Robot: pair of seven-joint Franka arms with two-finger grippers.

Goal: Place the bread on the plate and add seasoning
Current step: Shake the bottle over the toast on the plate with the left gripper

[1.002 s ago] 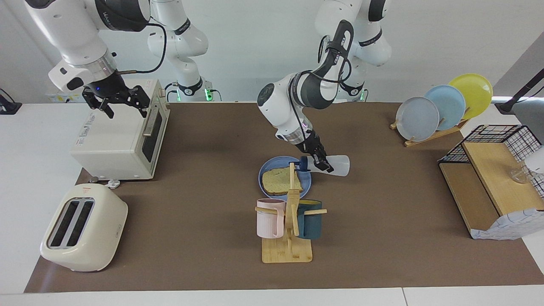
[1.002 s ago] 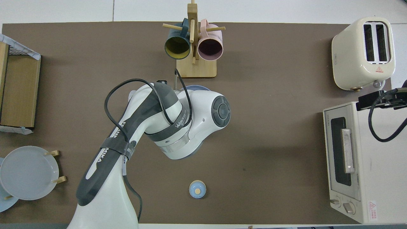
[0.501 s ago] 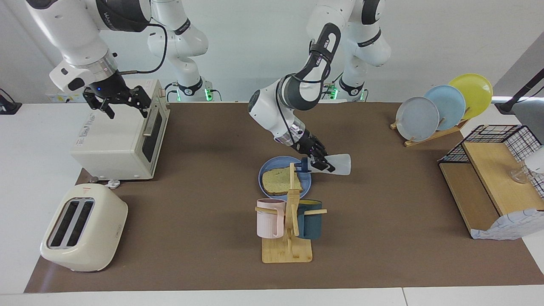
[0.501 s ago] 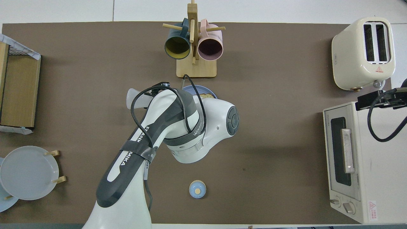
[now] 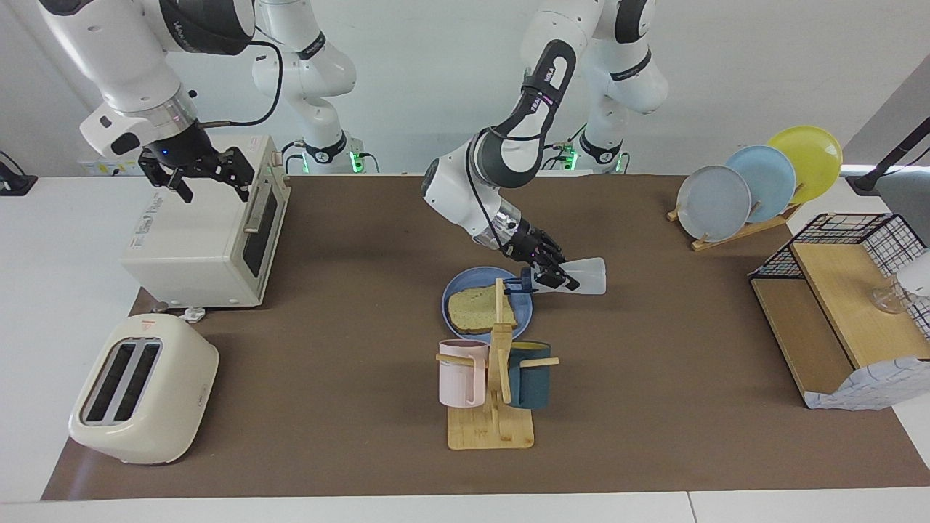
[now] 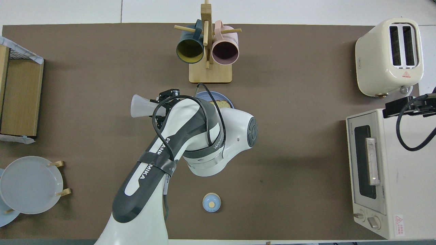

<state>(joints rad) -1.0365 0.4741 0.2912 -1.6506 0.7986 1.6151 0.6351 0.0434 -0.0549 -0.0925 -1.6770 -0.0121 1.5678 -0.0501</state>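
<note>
I read the seasoning (image 5: 581, 277) as the item in hand: a translucent white bottle with a dark cap, held on its side in the air, cap end at the rim of the plate (image 5: 454, 290) and base pointing toward the left arm's end of the table (image 5: 654, 436). The left end effector (image 5: 554, 280) is clamped on the seasoning close to its neck. I judge the bottle light, thin-walled and somewhat squeezable, with a smooth skin that could slip; the neck just under the cap is the stiffest place to hold, and the present grip sits there. Whether the cap is open I cannot tell from either view.

The bread (image 5: 481, 308) lies flat on the plate, a stiff, dry, light slice needing no further handling. I judge the dispensing step to be under way, with the cap reaching the plate's edge rather than the slice's centre.

The mug rack (image 5: 494, 378) stands just beside the plate, farther from the robots, and its upright post hides part of the bread.

The right end effector (image 5: 211, 174) waits over the toaster oven (image 5: 203, 240), well apart from the plate, fingers spread and empty.
</note>
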